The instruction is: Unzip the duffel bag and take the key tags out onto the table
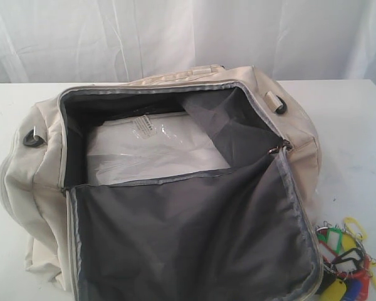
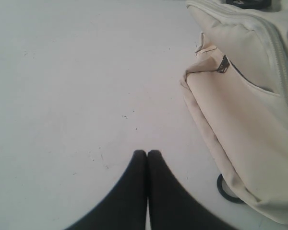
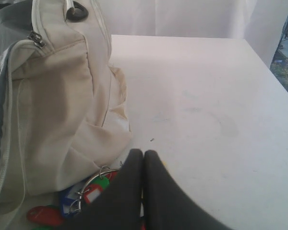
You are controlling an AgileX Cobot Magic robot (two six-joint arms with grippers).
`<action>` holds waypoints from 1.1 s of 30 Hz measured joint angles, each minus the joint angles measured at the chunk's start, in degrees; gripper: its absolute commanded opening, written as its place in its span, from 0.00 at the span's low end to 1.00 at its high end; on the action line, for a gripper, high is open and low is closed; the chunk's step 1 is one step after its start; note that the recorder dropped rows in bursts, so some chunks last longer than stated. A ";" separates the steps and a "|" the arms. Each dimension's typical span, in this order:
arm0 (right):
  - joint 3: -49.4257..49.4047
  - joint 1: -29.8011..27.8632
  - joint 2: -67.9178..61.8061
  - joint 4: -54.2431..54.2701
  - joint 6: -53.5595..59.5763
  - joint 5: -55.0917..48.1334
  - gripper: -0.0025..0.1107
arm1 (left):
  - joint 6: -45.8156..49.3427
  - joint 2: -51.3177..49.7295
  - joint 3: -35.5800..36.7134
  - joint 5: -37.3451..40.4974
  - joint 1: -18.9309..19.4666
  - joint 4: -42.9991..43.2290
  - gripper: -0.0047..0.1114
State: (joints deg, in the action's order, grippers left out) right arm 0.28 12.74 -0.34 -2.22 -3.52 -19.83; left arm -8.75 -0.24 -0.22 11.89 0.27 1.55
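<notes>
On the counter [image 1: 357, 144], bag [image 1: 175, 238] sits unzipped with its flap folded open, tags [image 1: 346, 260] lie out just beside its right-hand corner, left gripper [image 2: 147, 154] and right gripper [image 3: 143, 153] both pinched closed and empty, right one near the tags.

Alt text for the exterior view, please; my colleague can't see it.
A cream duffel bag lies unzipped on a white table, its grey-lined flap folded toward the camera and clear plastic packaging inside. The colourful key tags lie on the table beside it.
</notes>
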 measured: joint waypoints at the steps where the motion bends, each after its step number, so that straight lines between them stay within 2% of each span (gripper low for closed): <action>1: 0.00 0.00 0.00 0.00 0.00 0.00 0.02 | 0.00 0.00 0.00 0.00 0.24 0.00 0.04; 33: 0.00 0.00 0.00 0.00 0.59 0.00 0.02 | 0.00 0.00 0.00 0.00 1.06 0.00 0.04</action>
State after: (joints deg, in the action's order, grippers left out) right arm 0.28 12.74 -0.34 -2.22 -2.93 -19.83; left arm -8.75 -0.24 -0.22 11.89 1.34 1.55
